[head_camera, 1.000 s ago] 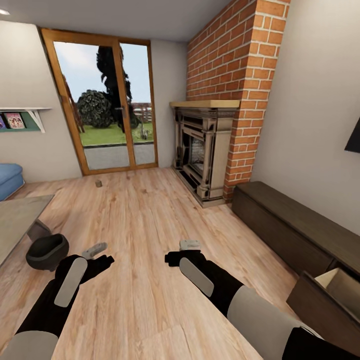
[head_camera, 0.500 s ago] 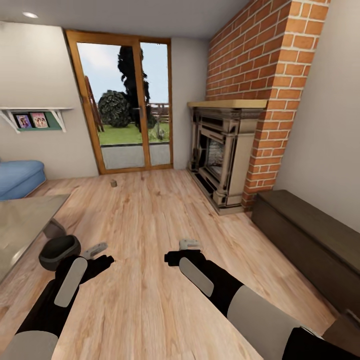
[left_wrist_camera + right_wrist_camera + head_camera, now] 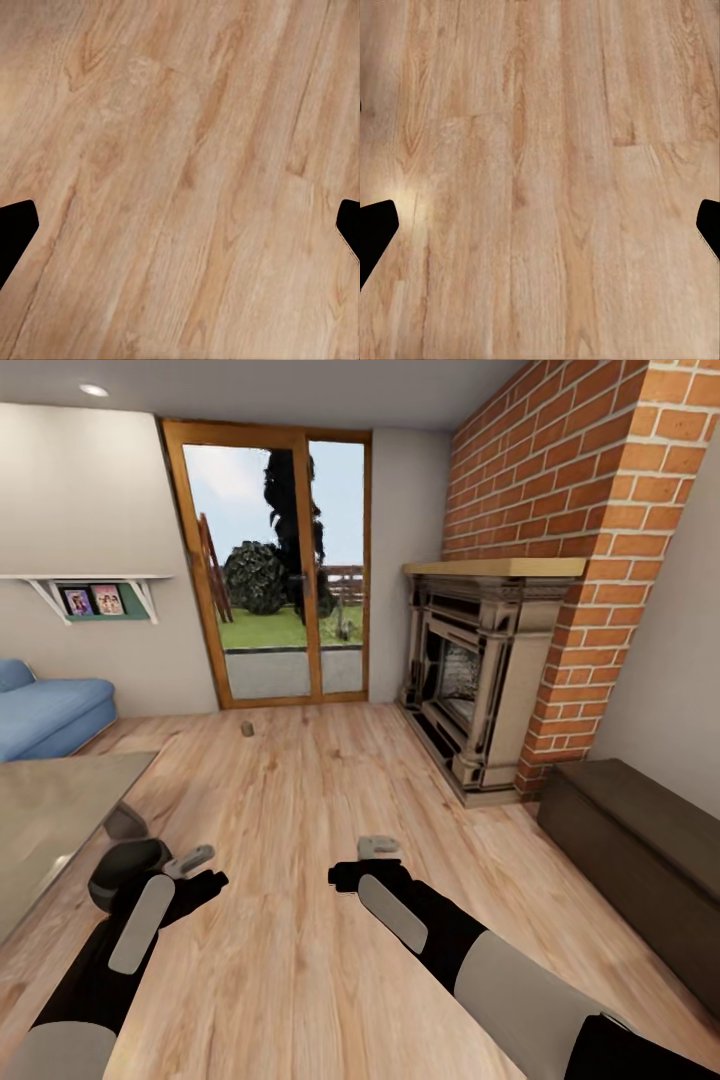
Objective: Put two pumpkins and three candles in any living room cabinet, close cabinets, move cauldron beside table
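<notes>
The cauldron [image 3: 128, 870] is seen beside the table [image 3: 50, 810] edge, a candle [image 3: 247, 729] on bare floor [image 3: 300, 800] near the glass door [image 3: 275, 570], the cabinet [image 3: 640, 850] along the wall, and both grippers, left [image 3: 180, 225] and right [image 3: 540, 225], spread empty.

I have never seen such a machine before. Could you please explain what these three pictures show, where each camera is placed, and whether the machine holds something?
This is a simulated robot with two arms. The head camera looks down over the left gripper and right gripper. On the wooden floor, the black cauldron sits beside a table; one small candle stands near the glass door. The dark cabinet is by the fireplace. The other two pictures come from wrist cameras, facing bare floor between open fingers. Nothing is held.
</notes>
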